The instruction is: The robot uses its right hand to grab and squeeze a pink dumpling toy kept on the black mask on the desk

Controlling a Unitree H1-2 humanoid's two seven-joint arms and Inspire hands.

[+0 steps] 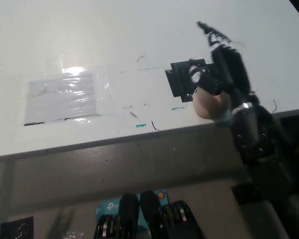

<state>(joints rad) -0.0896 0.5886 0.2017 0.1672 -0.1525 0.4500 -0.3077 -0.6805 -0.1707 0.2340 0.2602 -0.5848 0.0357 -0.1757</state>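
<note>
The pink dumpling toy [210, 103] lies at the lower right corner of the black mask [182, 81], close to the desk's front edge. My black right hand [225, 64] hovers just right of and above the toy, blurred by motion. Its fingers are stretched out and apart, pointing away from me, and nothing is held in them. The palm's heel sits next to the toy; whether they touch is unclear. My right arm [261, 149] comes in from the bottom right. Only the dark fingertips of the left hand show, at the far left edge of this view.
A shiny clear sheet [62, 97] is taped to the white desk [139, 30] at the left. Small green and black pen marks [139, 125] dot the surface around the mask. The desk's front edge [114, 142] runs across the picture below them.
</note>
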